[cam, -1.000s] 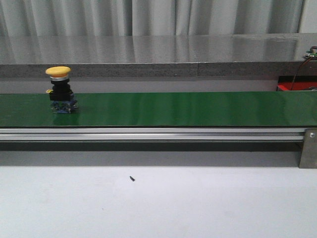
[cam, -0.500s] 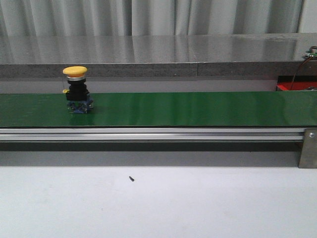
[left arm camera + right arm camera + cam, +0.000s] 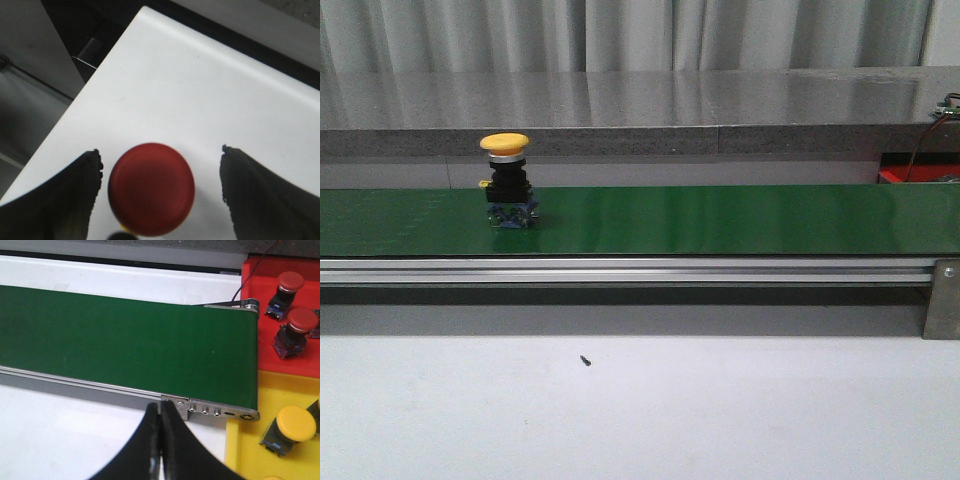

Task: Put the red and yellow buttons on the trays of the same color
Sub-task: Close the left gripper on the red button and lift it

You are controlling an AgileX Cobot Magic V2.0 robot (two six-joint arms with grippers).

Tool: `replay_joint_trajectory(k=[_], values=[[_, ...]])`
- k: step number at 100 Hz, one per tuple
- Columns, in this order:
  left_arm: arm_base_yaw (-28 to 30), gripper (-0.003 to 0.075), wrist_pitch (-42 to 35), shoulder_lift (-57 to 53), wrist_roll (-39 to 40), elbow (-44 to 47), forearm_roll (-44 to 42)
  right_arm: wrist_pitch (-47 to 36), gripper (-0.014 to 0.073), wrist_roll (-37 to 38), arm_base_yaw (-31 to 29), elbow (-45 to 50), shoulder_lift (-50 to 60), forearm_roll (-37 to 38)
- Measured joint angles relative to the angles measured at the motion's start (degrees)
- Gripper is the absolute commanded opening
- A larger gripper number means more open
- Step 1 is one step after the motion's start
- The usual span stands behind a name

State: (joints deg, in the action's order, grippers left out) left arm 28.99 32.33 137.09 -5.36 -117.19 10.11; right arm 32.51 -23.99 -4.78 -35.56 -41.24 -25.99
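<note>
Yellow button (image 3: 507, 182): I see it upright on the green belt (image 3: 720, 218), at about 9 o'clock from the front view's centre.
Left gripper (image 3: 159, 172): I read its jaws as spread wide, with a red button (image 3: 151, 189) between them over a white surface (image 3: 200, 100); whether they touch it I cannot tell.
Right gripper (image 3: 160, 440): its fingers are pressed together, holding nothing, near the belt's end.
Red tray (image 3: 295, 340): two red buttons (image 3: 299, 322) stand in it.
Yellow tray (image 3: 240, 440): at least two yellow-capped buttons sit in it.
</note>
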Motion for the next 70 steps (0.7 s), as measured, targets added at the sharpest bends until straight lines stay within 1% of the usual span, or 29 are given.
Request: replay_joint_trajectory(k=[46,51,70], values=[[0.0,0.0489,-0.4,1.1,0.0,-0.8,0.1,0.0,-0.0068,0.0,0.0,0.0,0.0,0.0],[0.0,0.0466,-0.4,1.2,0.0,-0.8,0.1,0.0,-0.0068,0.0,0.0,0.0,0.0,0.0],[0.0,0.0339,-0.3,1.3,0.0,-0.8,0.1,0.0,-0.0068,0.0,0.0,0.0,0.0,0.0]])
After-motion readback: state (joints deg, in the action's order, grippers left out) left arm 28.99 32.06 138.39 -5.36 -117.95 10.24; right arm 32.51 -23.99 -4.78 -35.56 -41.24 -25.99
